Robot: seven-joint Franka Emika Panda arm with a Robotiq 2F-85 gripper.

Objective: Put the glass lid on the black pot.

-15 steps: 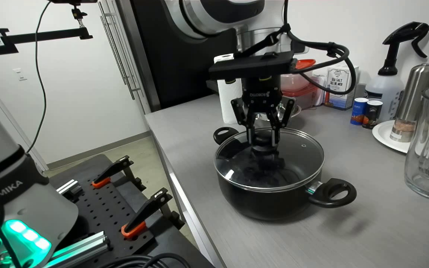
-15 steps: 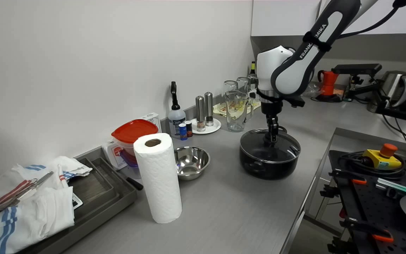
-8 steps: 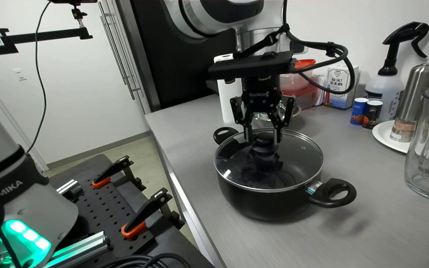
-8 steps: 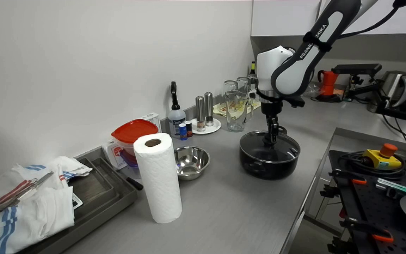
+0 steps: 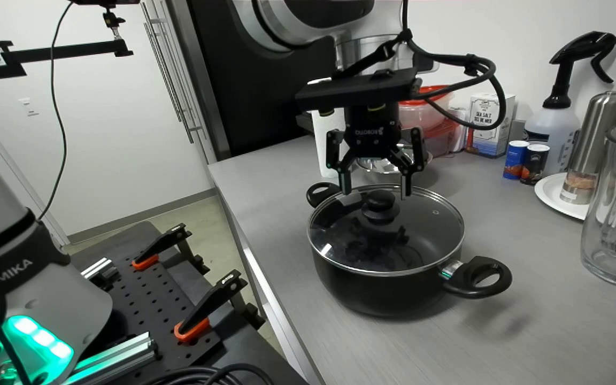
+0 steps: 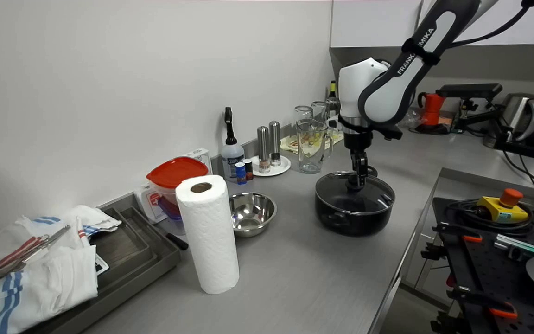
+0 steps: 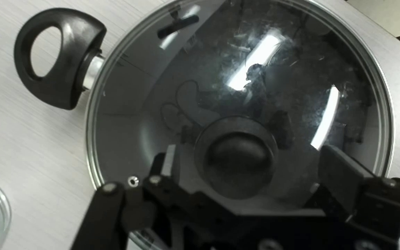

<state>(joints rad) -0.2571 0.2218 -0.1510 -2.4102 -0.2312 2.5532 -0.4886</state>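
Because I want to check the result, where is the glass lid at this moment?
In an exterior view, the glass lid lies on the black pot, right of the shiny metal bowl. The open claw is above it.

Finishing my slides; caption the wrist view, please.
Open fingers flank the knob of the glass lid covering the black pot.

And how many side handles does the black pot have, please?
2. In an exterior view, the near handle sticks out on the camera side of the black pot, the far handle on the opposite side. None seems hidden.
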